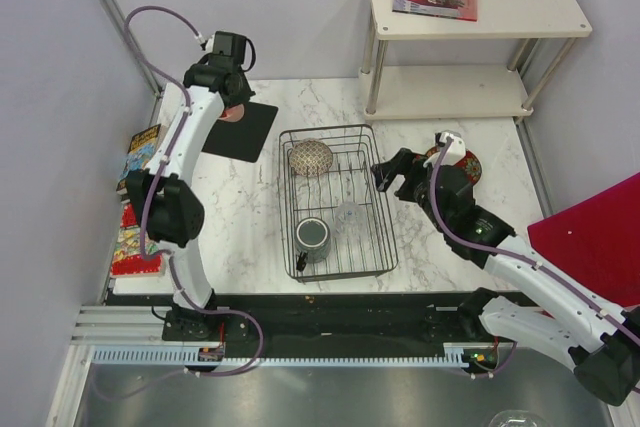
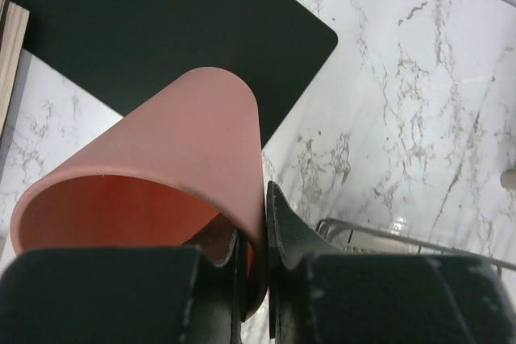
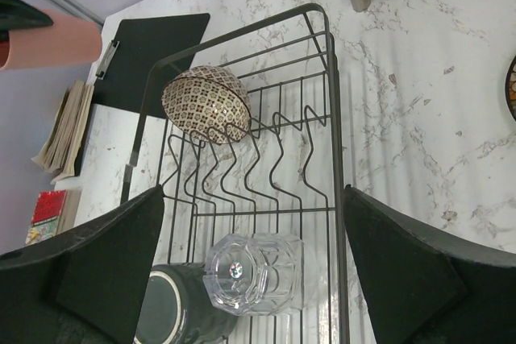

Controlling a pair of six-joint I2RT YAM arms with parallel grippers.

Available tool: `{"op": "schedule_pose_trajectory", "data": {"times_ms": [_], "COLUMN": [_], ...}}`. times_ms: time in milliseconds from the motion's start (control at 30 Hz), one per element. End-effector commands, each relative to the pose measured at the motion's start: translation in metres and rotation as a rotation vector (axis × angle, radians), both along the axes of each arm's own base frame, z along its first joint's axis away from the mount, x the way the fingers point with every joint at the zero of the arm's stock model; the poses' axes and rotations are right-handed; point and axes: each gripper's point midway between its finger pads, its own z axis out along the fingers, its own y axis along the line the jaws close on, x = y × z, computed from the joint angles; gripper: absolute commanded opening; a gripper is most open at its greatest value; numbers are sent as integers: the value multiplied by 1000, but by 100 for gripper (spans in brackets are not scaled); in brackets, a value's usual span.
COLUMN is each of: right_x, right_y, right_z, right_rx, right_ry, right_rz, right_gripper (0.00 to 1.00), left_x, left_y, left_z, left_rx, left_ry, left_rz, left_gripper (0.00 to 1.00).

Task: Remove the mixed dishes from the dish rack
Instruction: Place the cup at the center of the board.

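Left arm (image 1: 180,177) stretches toward 12 o'clock, left gripper (image 2: 255,227) clamped on the cup (image 2: 177,142) wall. Right arm (image 1: 520,267) reaches toward 10 o'clock, wrist tilted down, right gripper (image 3: 254,195) spread wide, holding nothing.

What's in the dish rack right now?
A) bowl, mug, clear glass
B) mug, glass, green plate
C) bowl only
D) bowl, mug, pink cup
A: the patterned bowl, dark mug and clear glass sit in the dish rack; the pink cup is pinched in the left gripper.

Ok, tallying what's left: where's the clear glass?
Top view: the clear glass is inside the dish rack, near half, just right of the dark grey mug.
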Motion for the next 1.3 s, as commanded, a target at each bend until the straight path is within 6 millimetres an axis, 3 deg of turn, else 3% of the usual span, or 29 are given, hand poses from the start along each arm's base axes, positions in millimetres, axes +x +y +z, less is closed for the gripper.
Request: {"op": "schedule_pose_trajectory", "data": {"times_ms": [0, 33, 100, 133, 267, 633, 767, 1000, 1100, 1133, 1233, 1267], "right_x": [-1, -1, -2, -3, -3, 7, 9, 10, 10, 10, 9, 9], "right_y": [-3, -5, -7, -8, -9, 6, 8, 10, 10, 9, 8, 8], "right_z": [17, 15, 15, 14, 11, -4, -11, -12, -13, -13, -16, -16], "right_rx": [-13, -20, -23, -29, -40, -62, -72, -78, -81, -80, -93, -96], "right_ry": [-43, -39, -43, -41, -31, 14, 33, 30, 33, 32, 35, 35], "right_rz": [6, 0, -5, -6, -8, 20, 26, 27, 30, 29, 31, 30], "right_gripper": [98, 98, 98, 98, 98, 98, 98, 98, 98, 98, 98, 98], "left_x": [23, 32, 39, 44, 46, 38, 33, 36, 39, 39, 41, 38], "left_y": [14, 15, 17, 16, 17, 20, 20, 18, 18, 17, 14, 13], "left_z": [-2, -31, -39, -60, -89, -130, -140, -123, -97, -72, -30, -2], "left_rx": [60, 65, 5, -51, -136, -113, -104, -118, -130, -143, -177, -187], "left_ry": [62, 127, 155, 201, 261, 358, 381, 328, 269, 213, 100, 39], "left_rz": [0, 0, 0, -15, 2, 21, 17, 9, 11, 15, 14, 10], "left_gripper": [2, 2, 2, 2, 2, 2, 15, 29, 42, 47, 58, 64]}}
